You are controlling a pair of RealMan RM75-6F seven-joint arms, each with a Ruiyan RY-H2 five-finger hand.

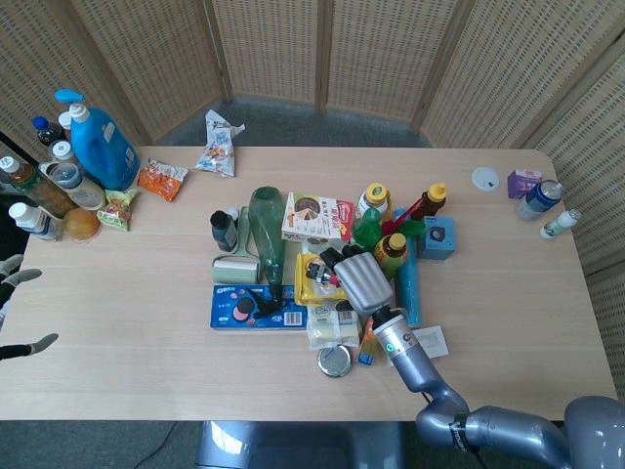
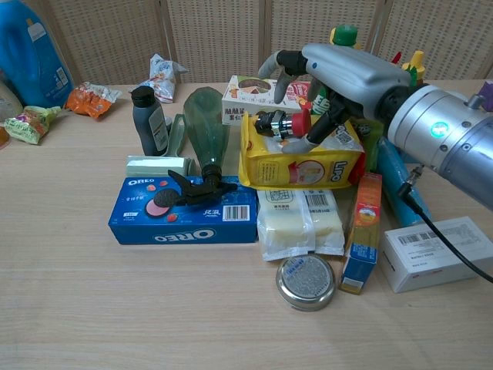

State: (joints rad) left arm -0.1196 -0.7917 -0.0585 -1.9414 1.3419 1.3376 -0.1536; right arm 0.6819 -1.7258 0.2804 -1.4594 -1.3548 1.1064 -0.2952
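Two robot hands are on record, working over a wooden surface (image 1: 508, 322) that carries a crowded heap of groceries at its middle. Largest at the edge is a blue detergent bottle (image 1: 101, 147) standing upright among other bottles at the far left corner, apparently parked clear of the heap. A green glass bottle (image 2: 206, 123) lies on its side, neck toward the camera and resting on the blue "OREO" box (image 2: 183, 210), which lies flat as a base for the bottle's black spray head. Beside it the yellow packet (image 2: 302, 159), lettered "Lino" as far as can be read, lies propped on a pale barcoded pack, forming a shelf for the small red-capped tool (image 2: 283, 123) that lies across its top edge. The right robot hand (image 2: 339, 73) arches over that tool, fingers spread and curved downward, one fingertip (image 2: 303, 142) just at the red end; nothing is yet pinched, so the posture reads as an approach to a grasp, in my judgement. The left robot hand (image 1: 12, 283) shows only at the left border of the head view, fingers apart and holding nothing, well apart from the heap. A white labelled box (image 2: 436, 251) and a round metal tin (image 2: 306, 281) lie flat near the front.
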